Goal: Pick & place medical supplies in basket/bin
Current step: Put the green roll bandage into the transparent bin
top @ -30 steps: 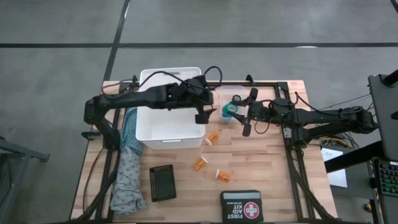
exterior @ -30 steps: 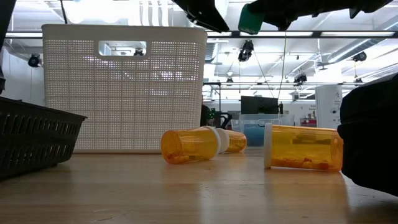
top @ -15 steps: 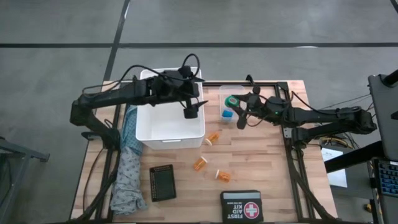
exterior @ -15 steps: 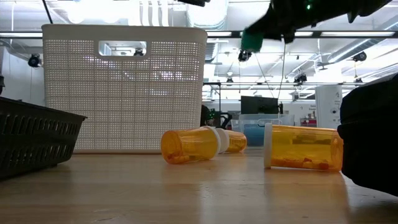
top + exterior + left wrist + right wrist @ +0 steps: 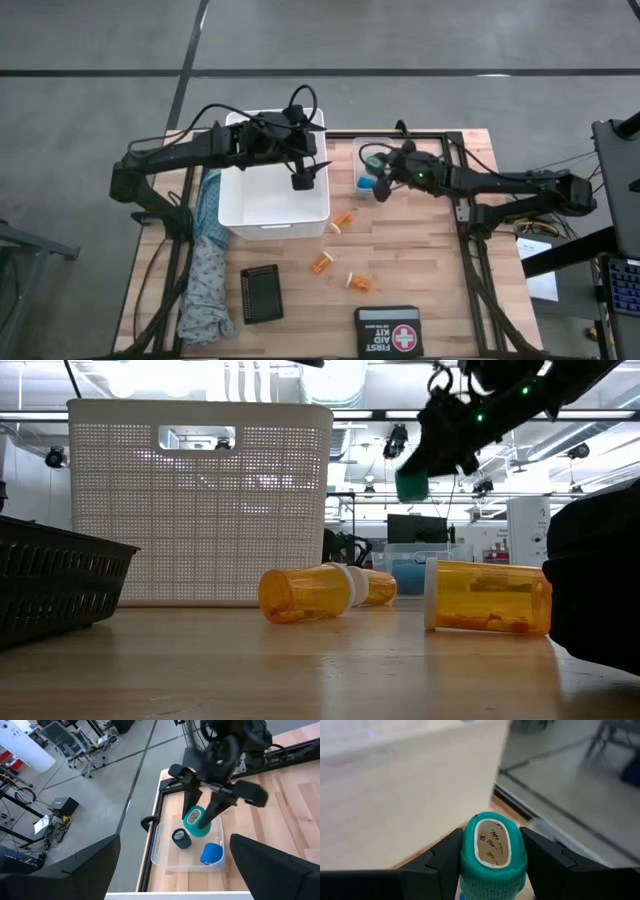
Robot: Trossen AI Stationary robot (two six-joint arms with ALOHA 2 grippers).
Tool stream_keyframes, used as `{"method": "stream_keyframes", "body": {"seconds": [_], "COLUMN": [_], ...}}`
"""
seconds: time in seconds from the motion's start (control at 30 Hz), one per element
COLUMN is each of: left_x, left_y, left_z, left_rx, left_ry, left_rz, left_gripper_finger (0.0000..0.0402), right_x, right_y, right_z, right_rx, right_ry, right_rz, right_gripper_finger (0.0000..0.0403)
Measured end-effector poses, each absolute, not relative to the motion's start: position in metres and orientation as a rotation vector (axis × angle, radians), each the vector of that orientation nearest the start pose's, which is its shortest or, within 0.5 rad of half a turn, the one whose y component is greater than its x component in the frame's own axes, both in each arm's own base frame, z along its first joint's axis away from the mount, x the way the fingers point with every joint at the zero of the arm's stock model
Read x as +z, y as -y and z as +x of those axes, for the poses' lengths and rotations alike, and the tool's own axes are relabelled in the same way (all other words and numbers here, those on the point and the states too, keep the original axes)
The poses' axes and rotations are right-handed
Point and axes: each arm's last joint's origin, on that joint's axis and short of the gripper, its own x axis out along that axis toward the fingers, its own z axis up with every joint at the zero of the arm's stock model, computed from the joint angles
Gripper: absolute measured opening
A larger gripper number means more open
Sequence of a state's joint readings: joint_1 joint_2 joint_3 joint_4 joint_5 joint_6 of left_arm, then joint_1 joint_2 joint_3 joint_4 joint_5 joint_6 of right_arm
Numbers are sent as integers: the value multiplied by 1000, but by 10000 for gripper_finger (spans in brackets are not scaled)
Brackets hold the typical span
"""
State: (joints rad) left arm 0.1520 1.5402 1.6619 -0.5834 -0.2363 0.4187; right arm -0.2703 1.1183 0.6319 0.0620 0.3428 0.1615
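Observation:
My right gripper (image 5: 377,171) is shut on a green roll (image 5: 195,820) and hangs over the small clear tub (image 5: 161,861) near the table's far edge. A black roll (image 5: 181,838) and a blue roll (image 5: 211,854) lie in that tub. My left gripper (image 5: 300,181) is open and holds nothing; it hovers over the right side of the white slotted basket (image 5: 268,228). Three orange pill bottles (image 5: 342,221) (image 5: 321,263) (image 5: 358,283) lie on their sides on the wood, right of and nearer than the basket. A teal patterned cloth (image 5: 207,262) lies along the table's left edge. My right gripper pinches the green roll (image 5: 493,851) between its two fingers (image 5: 442,862), one on each side of the roll's curved outer wall. The roll's hollow core faces the wrist camera. The fingers come from above, slanting down. The roll (image 5: 411,485) hangs clear above the tub.
A black slotted tray (image 5: 261,293) and the black FIRST AID KIT case (image 5: 388,329) sit near the table's near edge. In the low view two bottles (image 5: 310,592) (image 5: 488,595) lie in front of the basket (image 5: 200,500). The black case sits to the right of the bottles.
My right gripper has carried the green roll down, and it still hangs over the clear tub. My left gripper has drawn back from the basket's right rim to a place over the basket's inside.

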Motion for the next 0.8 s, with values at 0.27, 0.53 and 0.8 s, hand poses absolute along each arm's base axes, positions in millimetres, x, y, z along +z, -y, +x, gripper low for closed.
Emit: {"method": "stream_keyframes", "body": {"seconds": [0.27, 0.53, 0.8], "left_x": [414, 414, 414], "left_y": [-57, -57, -57], "left_z": [329, 329, 329], "left_rx": [280, 279, 279], "left_ry": [-536, -536, -536], "left_rz": [423, 423, 424], "left_gripper_finger": [381, 381, 381], "right_x": [230, 224, 221], "right_y": [89, 98, 101], "right_z": [211, 204, 201], "right_rx": [-651, -668, -692], "right_ry": [-474, -520, -549], "right_rz": [329, 414, 426], "right_gripper_finger": [182, 182, 182]}}
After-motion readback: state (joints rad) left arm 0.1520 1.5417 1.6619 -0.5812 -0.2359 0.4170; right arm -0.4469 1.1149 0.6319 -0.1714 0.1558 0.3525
